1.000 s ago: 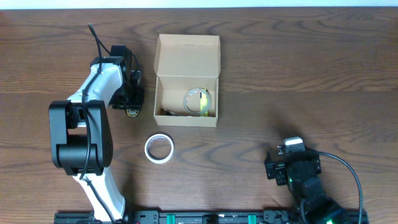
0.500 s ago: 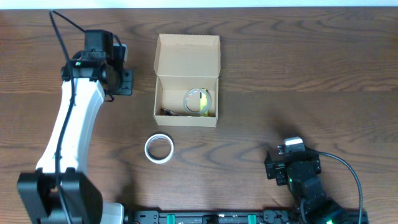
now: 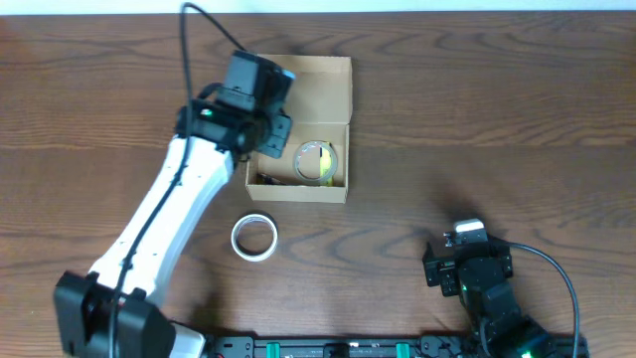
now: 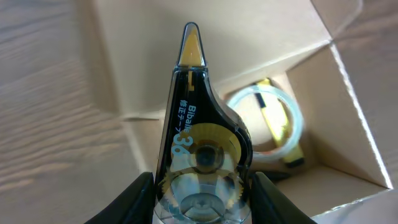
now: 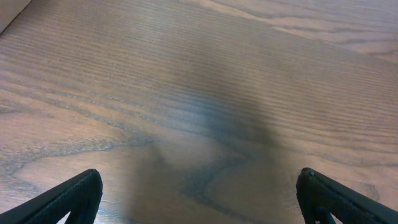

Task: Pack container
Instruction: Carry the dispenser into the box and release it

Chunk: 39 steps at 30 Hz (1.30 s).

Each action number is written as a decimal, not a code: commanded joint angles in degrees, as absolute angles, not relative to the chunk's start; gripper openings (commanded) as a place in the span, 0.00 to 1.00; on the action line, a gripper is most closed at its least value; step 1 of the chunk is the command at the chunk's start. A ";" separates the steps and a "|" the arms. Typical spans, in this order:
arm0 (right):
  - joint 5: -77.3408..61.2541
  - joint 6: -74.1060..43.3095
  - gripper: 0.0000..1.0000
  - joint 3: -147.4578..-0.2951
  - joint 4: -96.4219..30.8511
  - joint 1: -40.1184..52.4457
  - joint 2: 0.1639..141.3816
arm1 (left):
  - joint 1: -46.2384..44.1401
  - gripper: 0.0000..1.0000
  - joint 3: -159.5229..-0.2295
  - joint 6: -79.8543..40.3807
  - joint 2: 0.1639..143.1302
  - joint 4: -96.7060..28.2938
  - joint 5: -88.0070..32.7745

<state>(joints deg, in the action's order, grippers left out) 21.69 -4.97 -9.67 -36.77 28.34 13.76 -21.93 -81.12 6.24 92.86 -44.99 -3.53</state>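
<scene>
My left gripper (image 4: 203, 202) is clamped on a correction tape dispenser (image 4: 198, 124), with its yellow tip pointing away from the jaws so it can go in nose first. The container (image 4: 267, 43) lies open just beyond that tip, and a clear tape roll (image 4: 268, 121) sits inside it, ahead and right of the jaws. I think I'm over the cavity, though the blur leaves doubt. My right gripper (image 5: 199, 202) is spread wide over bare table (image 5: 199, 93), parked clear of the work.

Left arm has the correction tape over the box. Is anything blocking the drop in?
Nothing visible does. The box has its flap folded back, so the top is open below the left gripper and its correction tape. A clear tape roll lies inside, right of the tape's tip.
</scene>
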 commanded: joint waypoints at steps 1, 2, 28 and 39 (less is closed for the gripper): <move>22.44 -4.64 0.99 -9.58 -36.82 28.05 13.52 | -22.59 0.31 -84.49 6.22 96.82 -46.87 -5.96; 22.44 -4.64 0.99 -9.58 -36.82 28.05 13.52 | -22.59 0.31 -86.00 6.24 98.65 -48.69 -7.05; 22.44 -4.64 0.99 -9.58 -36.84 28.05 13.52 | -22.94 0.31 -94.45 9.41 114.13 -59.72 -7.35; 22.44 -4.64 0.99 -9.58 -36.82 28.05 13.52 | -26.94 0.32 -94.45 9.43 114.10 -60.64 -7.07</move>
<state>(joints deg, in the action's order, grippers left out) 21.71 -4.97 -9.67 -36.77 28.34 13.76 -27.16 -93.27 8.91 113.16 -60.23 -7.11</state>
